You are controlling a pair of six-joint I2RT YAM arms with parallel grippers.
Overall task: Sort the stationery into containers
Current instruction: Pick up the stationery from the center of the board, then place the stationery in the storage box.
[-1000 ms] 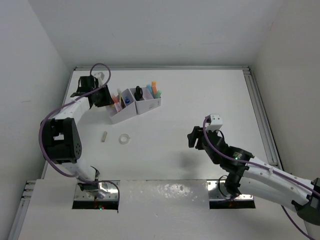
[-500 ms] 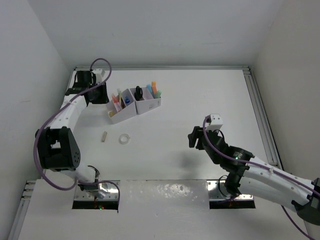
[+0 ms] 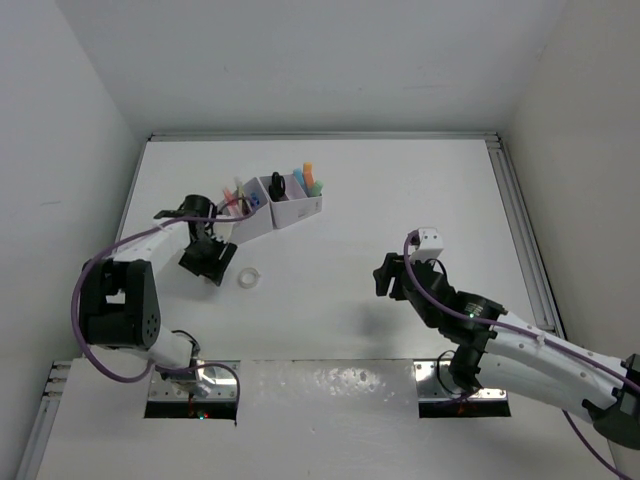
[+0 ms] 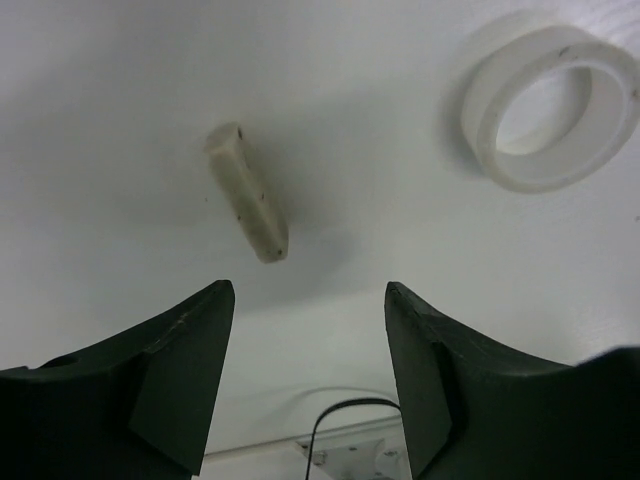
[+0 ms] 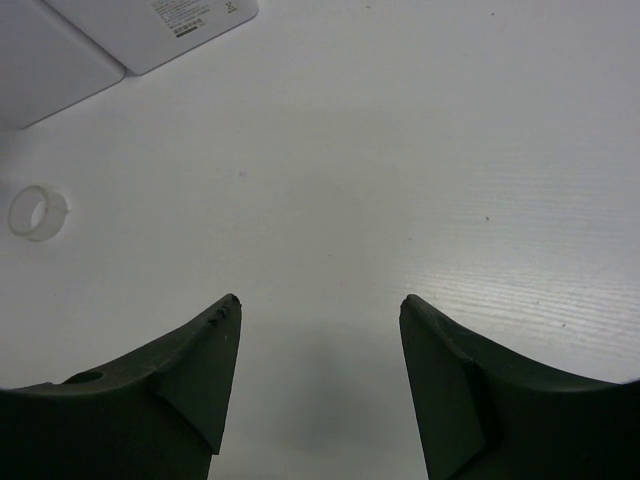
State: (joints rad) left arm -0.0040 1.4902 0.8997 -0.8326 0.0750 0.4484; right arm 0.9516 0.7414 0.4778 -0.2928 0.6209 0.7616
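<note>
The containers are a pale organiser (image 3: 285, 211) standing at the back left, its outer side showing in the right wrist view (image 5: 150, 25). It holds pastel pens (image 3: 236, 198), black-handled scissors (image 3: 277, 185) and coloured capsule pieces (image 3: 310, 181). A clear tape ring (image 3: 249, 279) (image 4: 550, 108) (image 5: 38, 213) lies on the table in front of it. A short cream stick (image 4: 247, 192) lies left of the ring. My left gripper (image 3: 207, 262) (image 4: 310, 300) hovers open just above that stick, covering it in the top view. My right gripper (image 3: 386, 274) (image 5: 320, 305) is open and empty over bare table.
A white wall runs along the left edge close to my left arm (image 3: 115, 300). A metal rail (image 3: 525, 230) borders the table on the right.
My left arm has swung from the far-left end of the organiser down to the table over the cream stick, and its jaws have opened wider. The right arm has stayed still.
</note>
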